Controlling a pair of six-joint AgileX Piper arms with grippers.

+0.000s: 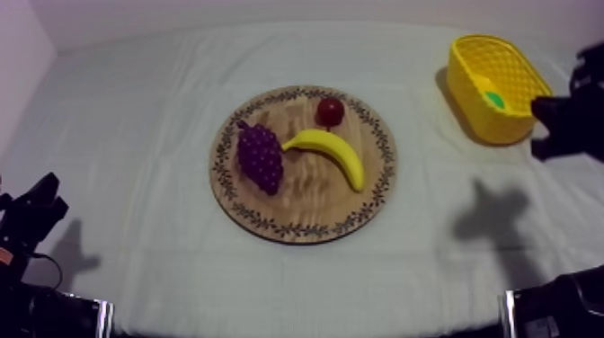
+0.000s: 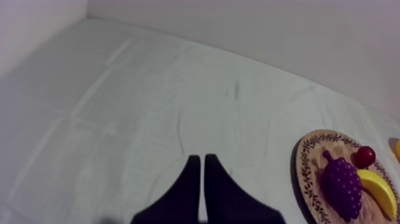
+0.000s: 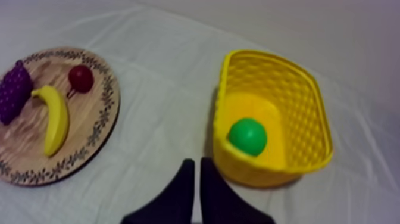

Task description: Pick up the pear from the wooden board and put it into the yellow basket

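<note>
Pear (image 3: pixel 247 136) is already sitting inside the yellow basket (image 3: pixel 309 119), with the right gripper (image 3: pixel 197 164) and left gripper (image 2: pixel 199 159) both hanging closed up on nothing. It's looking like light, smooth, hard plastic, so I'd be grabbing its fat belly.

The round wooden board (image 1: pixel 306 205) lies mid-table. On it, the bunch of grapes (image 1: pixel 260 158) sits at 9 o'clock, the banana (image 1: pixel 331 149) curves toward 4 o'clock, and the small red fruit (image 1: pixel 330 111) sits near 12. At the table's 2 o'clock, the yellow basket (image 1: pixel 473 108) holds the green pear (image 1: pixel 494 99).
</note>
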